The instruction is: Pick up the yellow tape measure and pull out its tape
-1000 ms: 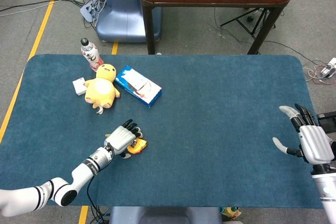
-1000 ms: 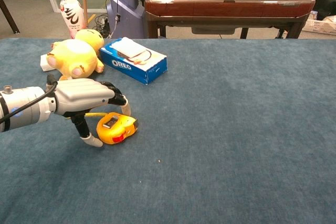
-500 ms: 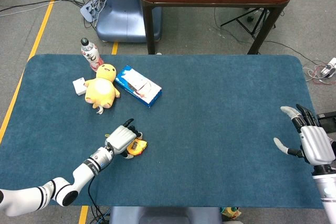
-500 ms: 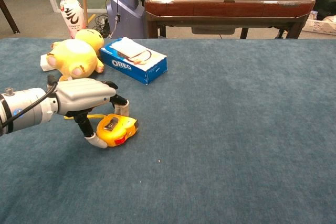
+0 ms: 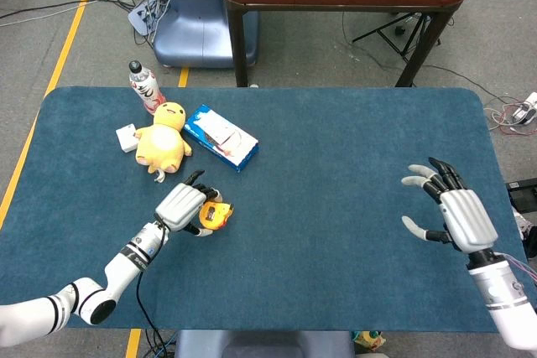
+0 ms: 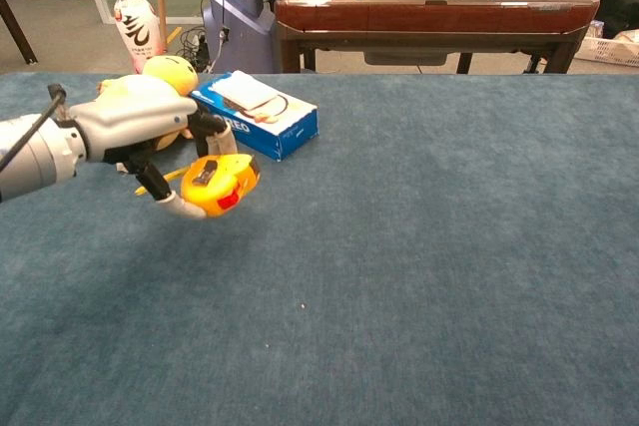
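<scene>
My left hand (image 5: 181, 205) (image 6: 140, 129) grips the yellow tape measure (image 5: 212, 216) (image 6: 222, 185) and holds it lifted above the blue tablecloth, thumb under its left side and fingers over the top. The tape measure has a red patch on its face and a dark clip on top. Its tape is drawn out a little. My right hand (image 5: 456, 214) hovers open over the right side of the table, fingers spread, far from the tape measure. The chest view does not show it.
A yellow plush toy (image 5: 164, 140) (image 6: 145, 97), a blue Oreo box (image 5: 220, 137) (image 6: 254, 113), a small white box (image 5: 127, 137) and a drink bottle (image 5: 143, 87) (image 6: 136, 23) stand at the back left. A wooden table (image 6: 429, 2) stands behind the blue table (image 5: 336, 173).
My left hand closed on the tape measure and lifted it off the cloth, moving up and back. My right hand moved leftward, in over the table.
</scene>
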`<state>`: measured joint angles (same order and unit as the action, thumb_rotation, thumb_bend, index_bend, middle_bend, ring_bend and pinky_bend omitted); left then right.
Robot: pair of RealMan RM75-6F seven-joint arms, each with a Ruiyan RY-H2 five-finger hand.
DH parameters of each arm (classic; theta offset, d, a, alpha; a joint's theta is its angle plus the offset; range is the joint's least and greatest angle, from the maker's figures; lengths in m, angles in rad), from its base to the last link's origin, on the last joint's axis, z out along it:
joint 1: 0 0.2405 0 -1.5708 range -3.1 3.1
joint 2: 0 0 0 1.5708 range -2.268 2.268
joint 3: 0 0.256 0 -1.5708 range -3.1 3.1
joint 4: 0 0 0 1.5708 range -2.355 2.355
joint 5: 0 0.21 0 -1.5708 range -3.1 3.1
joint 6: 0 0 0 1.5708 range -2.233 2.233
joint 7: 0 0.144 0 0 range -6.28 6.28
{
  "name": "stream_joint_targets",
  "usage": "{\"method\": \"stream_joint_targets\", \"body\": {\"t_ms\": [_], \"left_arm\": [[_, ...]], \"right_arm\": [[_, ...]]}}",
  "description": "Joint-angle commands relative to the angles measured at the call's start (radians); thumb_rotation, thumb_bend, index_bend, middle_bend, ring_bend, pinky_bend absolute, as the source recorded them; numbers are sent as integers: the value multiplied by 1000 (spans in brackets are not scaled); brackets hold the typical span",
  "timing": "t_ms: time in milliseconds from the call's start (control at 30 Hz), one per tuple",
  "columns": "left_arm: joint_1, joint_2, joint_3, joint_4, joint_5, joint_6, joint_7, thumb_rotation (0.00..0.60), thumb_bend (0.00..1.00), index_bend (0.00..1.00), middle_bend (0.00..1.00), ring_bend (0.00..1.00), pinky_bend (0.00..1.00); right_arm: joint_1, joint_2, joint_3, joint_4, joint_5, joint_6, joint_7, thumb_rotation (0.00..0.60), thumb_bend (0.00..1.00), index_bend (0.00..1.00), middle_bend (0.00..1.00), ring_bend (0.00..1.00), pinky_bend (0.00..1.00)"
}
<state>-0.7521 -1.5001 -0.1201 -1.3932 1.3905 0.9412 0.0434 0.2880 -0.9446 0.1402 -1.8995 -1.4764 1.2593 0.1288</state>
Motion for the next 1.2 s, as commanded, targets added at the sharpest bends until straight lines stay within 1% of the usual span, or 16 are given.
{"method": "stream_joint_targets", "body": {"t_ms": [33,100,200,333,500,600,733,900,1200], "left_arm": [[9,39,-39,-64,-19,35,-34,600,139,542,547,341,16],[11,54,-50,-89,-19,53,-19,600,139,544,547,341,16],[14,71,-56,-132,-16,70,-8,600,139,544,547,341,16],[16,87,-67,-189,-16,85,-14,600,138,544,548,341,16],[18,78,-84,-222,10,137,-9,600,139,544,548,341,16],[15,69,-94,-237,11,152,-7,600,139,544,548,341,16],[10,59,-103,-249,13,167,10,600,139,544,548,341,16],[6,50,-102,-258,11,172,34,600,139,544,547,341,16],[5,32,-105,-282,-5,184,71,600,139,544,548,341,16]], "right_arm": [[62,-20,38,-37,25,-60,-25,600,344,350,181,28,0],[100,-37,57,-51,48,-97,-43,600,338,382,180,28,0],[151,-66,83,-67,82,-142,-70,600,333,403,177,28,0],[215,-99,109,-78,132,-204,-97,600,328,406,169,28,0],[286,-145,139,-82,191,-256,-124,600,327,406,166,28,0],[320,-176,150,-80,224,-273,-145,600,321,406,161,28,0],[360,-218,156,-72,261,-291,-178,600,309,406,151,28,0],[402,-268,160,-62,295,-304,-203,600,297,406,146,28,0],[443,-324,162,-32,332,-301,-220,600,296,406,146,28,0]]}}
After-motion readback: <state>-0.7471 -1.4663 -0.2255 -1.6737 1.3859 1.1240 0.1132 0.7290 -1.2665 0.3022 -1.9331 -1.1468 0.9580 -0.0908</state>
